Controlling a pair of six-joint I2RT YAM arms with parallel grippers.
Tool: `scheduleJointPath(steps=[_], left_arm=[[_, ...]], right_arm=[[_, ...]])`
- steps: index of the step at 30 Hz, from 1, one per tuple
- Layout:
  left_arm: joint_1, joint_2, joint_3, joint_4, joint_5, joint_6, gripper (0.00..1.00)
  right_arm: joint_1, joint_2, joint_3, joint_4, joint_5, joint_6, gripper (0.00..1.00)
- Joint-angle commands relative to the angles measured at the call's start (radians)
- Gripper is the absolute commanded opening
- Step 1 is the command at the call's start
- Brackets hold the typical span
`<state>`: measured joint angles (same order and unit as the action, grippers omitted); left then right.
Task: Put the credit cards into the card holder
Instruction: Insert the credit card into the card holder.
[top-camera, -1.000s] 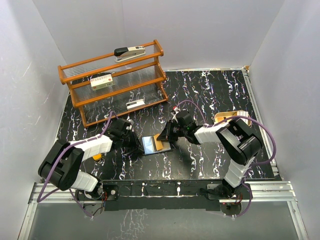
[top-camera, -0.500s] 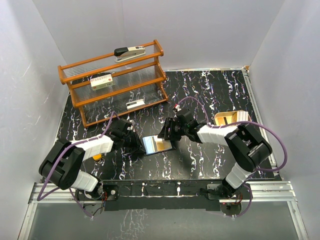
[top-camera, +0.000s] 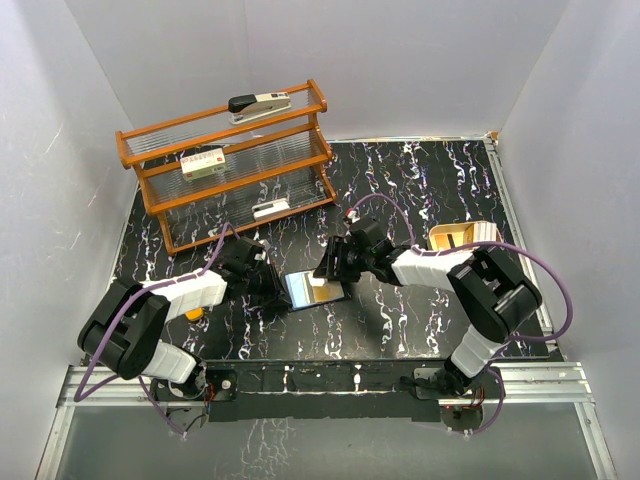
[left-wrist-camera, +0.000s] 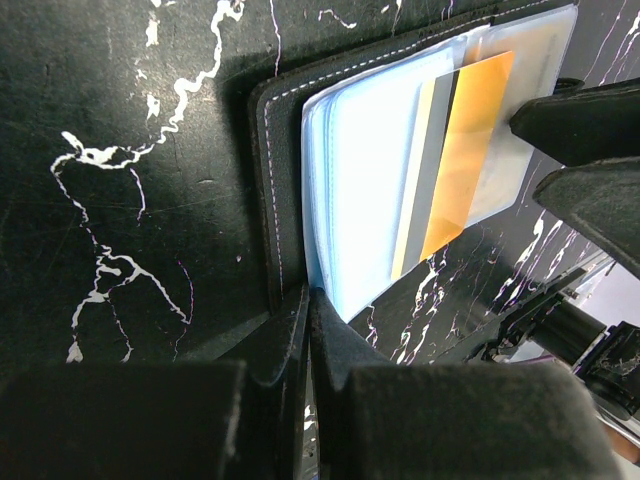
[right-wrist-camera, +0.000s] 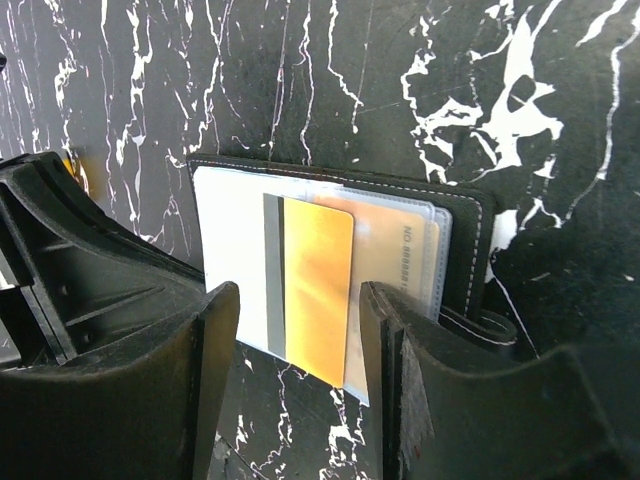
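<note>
**A:** What are your end effectors doing?

**B:** My left end effector (left-wrist-camera: 308, 305) is pinched shut on the edge of the card holder (left-wrist-camera: 270, 180). My right end effector (right-wrist-camera: 300, 298) is partly open, its fingers either side of the orange card (right-wrist-camera: 320, 290), gripping nothing.

**A:** And the arms?

**B:** My left arm (top-camera: 185, 292) and right arm (top-camera: 430, 265) lie low, reaching inward.

**A:** Count?

**B:** One holder, lying open on the surface (right-wrist-camera: 400, 80) toward its near edge, midway between left and right edges. Two cards: the orange card lies on it, and a paler card (right-wrist-camera: 395, 250) sits in a pocket.

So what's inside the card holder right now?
An orange card with a grey stripe lies on top of the card holder's clear sleeves, over a paler card. Deeper pockets are covered.
</note>
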<state>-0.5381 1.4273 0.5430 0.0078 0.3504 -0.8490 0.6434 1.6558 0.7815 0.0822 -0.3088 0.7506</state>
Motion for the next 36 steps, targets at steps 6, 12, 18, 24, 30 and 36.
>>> scheduleJointPath(steps=[6,12,18,24,30,36], left_arm=[[-0.028,0.028,0.012,-0.065,0.008,0.009,0.0],[-0.029,0.04,0.02,-0.06,0.01,0.01,0.0],[-0.03,0.039,0.019,-0.05,0.012,0.016,0.0],[-0.03,0.04,0.022,-0.057,0.01,0.024,0.0],[-0.03,0.042,0.025,-0.067,-0.001,0.037,0.0],[-0.03,0.04,0.028,-0.076,-0.012,0.041,0.0]], right_arm=[[0.046,0.054,0.044,-0.004,0.013,0.01,0.5],[0.057,0.061,0.049,0.022,-0.003,0.021,0.5],[0.056,0.078,0.018,0.151,-0.093,0.05,0.51],[0.058,0.079,0.028,0.195,-0.144,0.031,0.5],[0.057,0.079,0.049,0.181,-0.148,0.001,0.5],[0.058,0.095,0.079,0.104,-0.118,-0.03,0.5]])
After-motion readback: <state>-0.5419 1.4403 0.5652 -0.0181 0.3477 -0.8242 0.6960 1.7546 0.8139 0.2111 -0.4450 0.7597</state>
